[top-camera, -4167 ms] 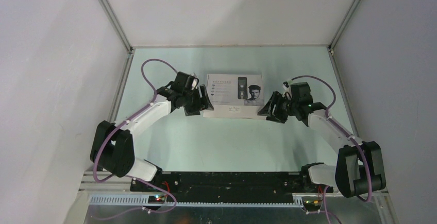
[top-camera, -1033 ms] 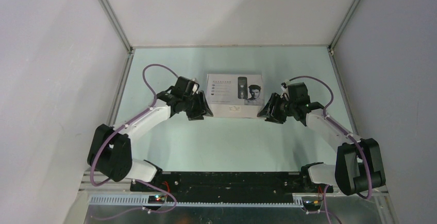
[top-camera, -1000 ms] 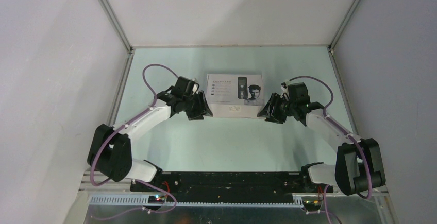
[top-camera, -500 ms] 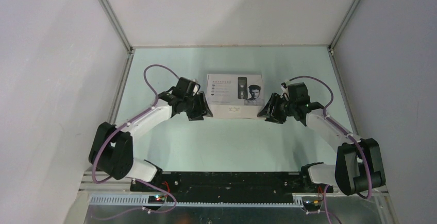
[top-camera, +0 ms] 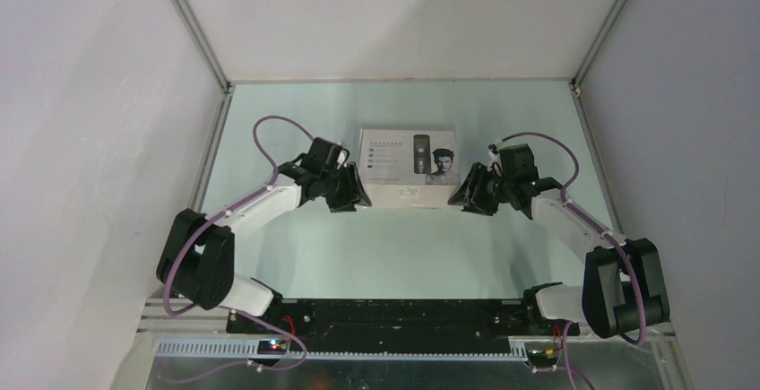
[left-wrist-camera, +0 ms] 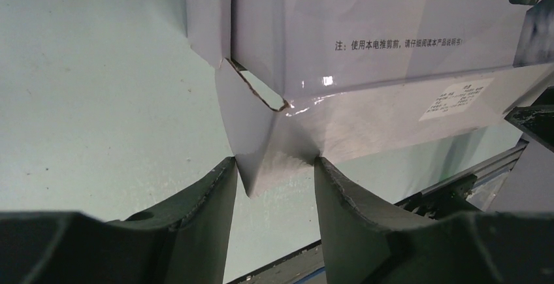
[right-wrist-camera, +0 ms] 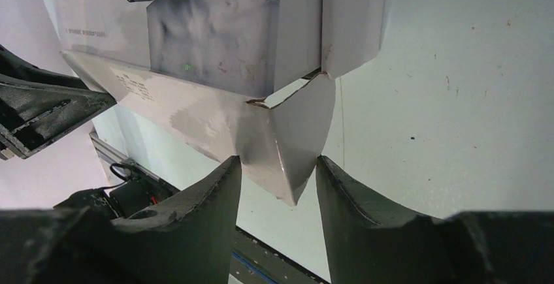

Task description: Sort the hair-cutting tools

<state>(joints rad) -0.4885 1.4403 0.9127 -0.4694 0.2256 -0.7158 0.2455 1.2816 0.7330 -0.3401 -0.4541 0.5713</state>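
Observation:
The hair-cutting tools are out of view; none lies on the table. A white cardboard box (top-camera: 408,166) printed with a clipper and a man's face sits mid-table. My left gripper (top-camera: 357,195) pinches its near-left corner; in the left wrist view that corner (left-wrist-camera: 274,147) is wedged between both fingers of the gripper (left-wrist-camera: 274,166). My right gripper (top-camera: 461,196) pinches the near-right corner; in the right wrist view the corner (right-wrist-camera: 287,147) sits between the fingers of the gripper (right-wrist-camera: 279,166). The end flaps gape slightly at both corners.
Grey walls with metal rails (top-camera: 204,143) close in the pale green table on the left, right and back. The black base rail (top-camera: 394,314) runs along the near edge. The right gripper shows in the left wrist view (left-wrist-camera: 532,117).
My left gripper has come down a little and closed further at the box's near-left corner. The right gripper and the box have hardly moved.

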